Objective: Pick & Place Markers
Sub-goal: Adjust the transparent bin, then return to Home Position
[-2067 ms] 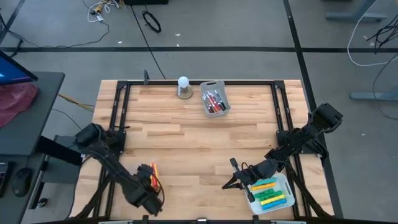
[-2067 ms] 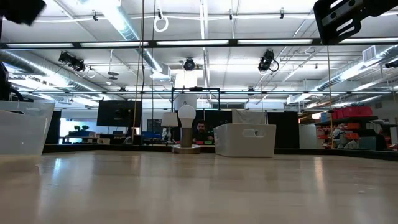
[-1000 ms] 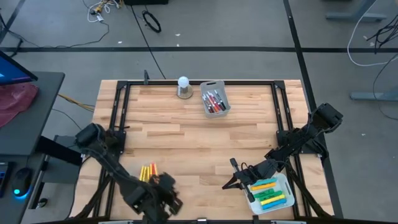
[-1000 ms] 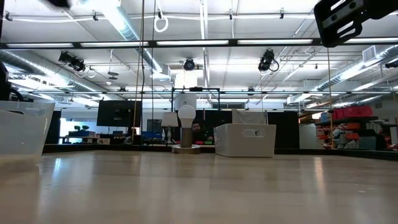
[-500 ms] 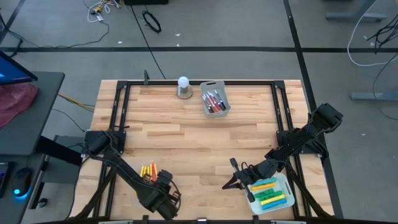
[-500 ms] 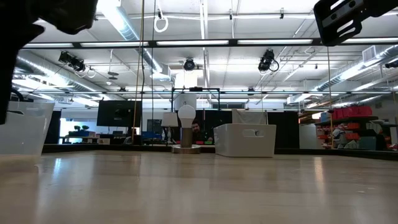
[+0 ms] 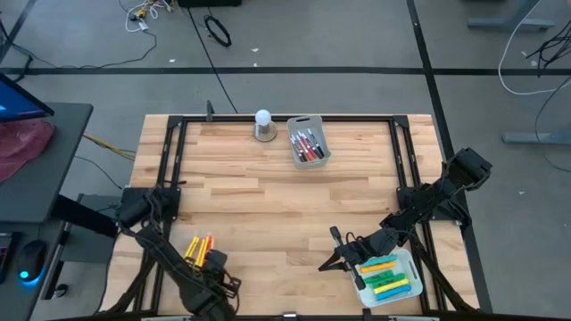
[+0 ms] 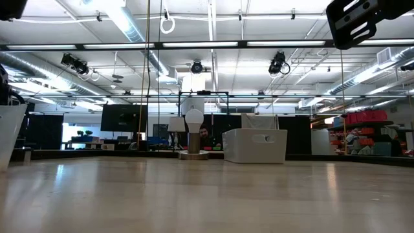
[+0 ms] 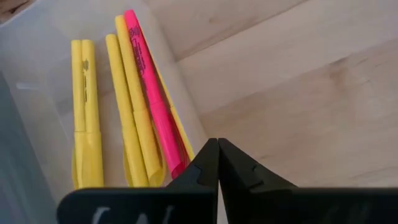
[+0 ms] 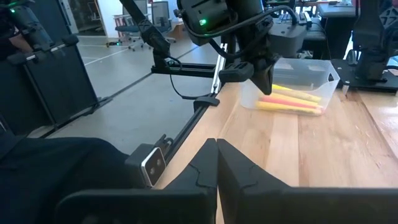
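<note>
High view: butcher-block table (image 7: pixel 268 196). Left gripper (image 7: pixel 217 283) at near-left edge, beside clear bin (image 7: pixel 198 251) of yellow and pink markers (image 7: pixel 196 249). Right gripper (image 7: pixel 332 259) near another bin (image 7: pixel 389 276) with green, yellow, orange sticks.

Low view: glossy wood; white boxy bin (image 8: pixel 255 145), rounded white ball (image 8: pixel 194 118).

Left wrist: fingers pressed together, empty, above the translucent bin wall.

Right wrist: fingers clenched, nothing held.

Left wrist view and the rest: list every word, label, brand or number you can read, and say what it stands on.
None can be read.
Yellow markers: dark print near the cap end, too small to read.
Pink marker: small dark print on its barrel, blurred.
Left pincer: pale marks on its dark body, cut off and illegible.
Red and dark markers: too small to tell any print.
</note>
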